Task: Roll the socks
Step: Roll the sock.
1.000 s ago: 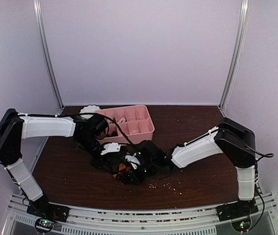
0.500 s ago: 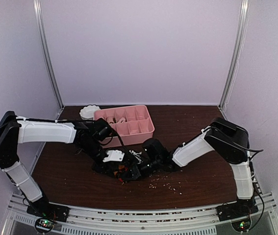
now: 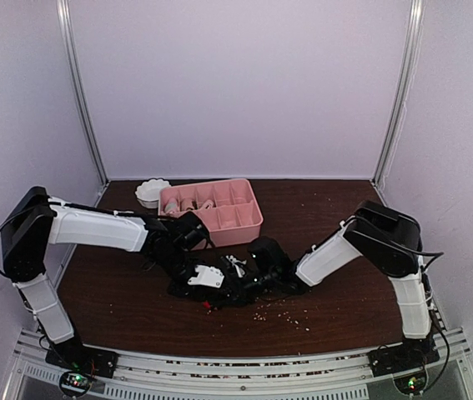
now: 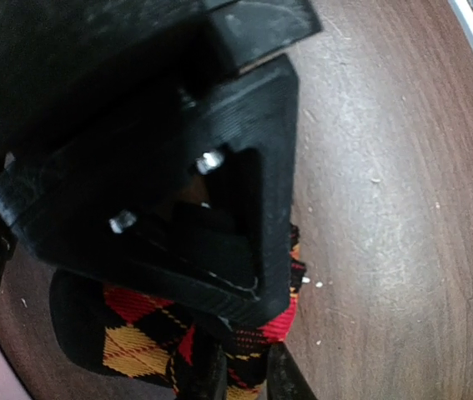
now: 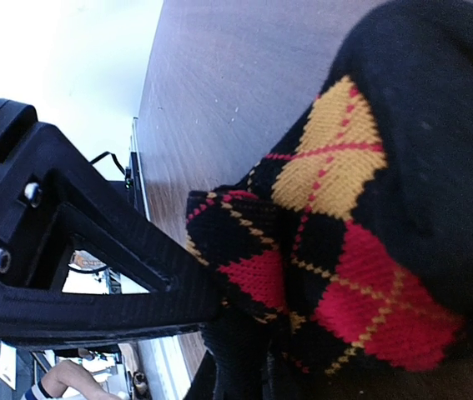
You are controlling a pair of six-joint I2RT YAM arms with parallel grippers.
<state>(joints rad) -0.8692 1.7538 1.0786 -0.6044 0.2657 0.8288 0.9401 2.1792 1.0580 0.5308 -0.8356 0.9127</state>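
Both arms reach inward and low over the brown table, forearms stretched nearly flat, so that the left gripper and the right gripper meet nose to nose, just apart. Behind them lies the pink tray, with a small white bowl beyond the left forearm; pale crumbs dot the wood on the near side of the right gripper.

The right gripper is clenched on the argyle sock: the black knit with red and yellow diamonds gathers into folds against its one visible finger and bulges away from it. The sock is bunched rather than laid out. What shows of its length runs from one tool across to the other.

From above, the sock is only a dark lump under the two tools with a speck of red at its near edge. The left wrist camera shows it close: it lies past and under the big triangular finger, on the tabletop. The fabric is drawn up toward the fingertips. Whether the left tool has actually closed on it I cannot tell, since the finger hides the gap
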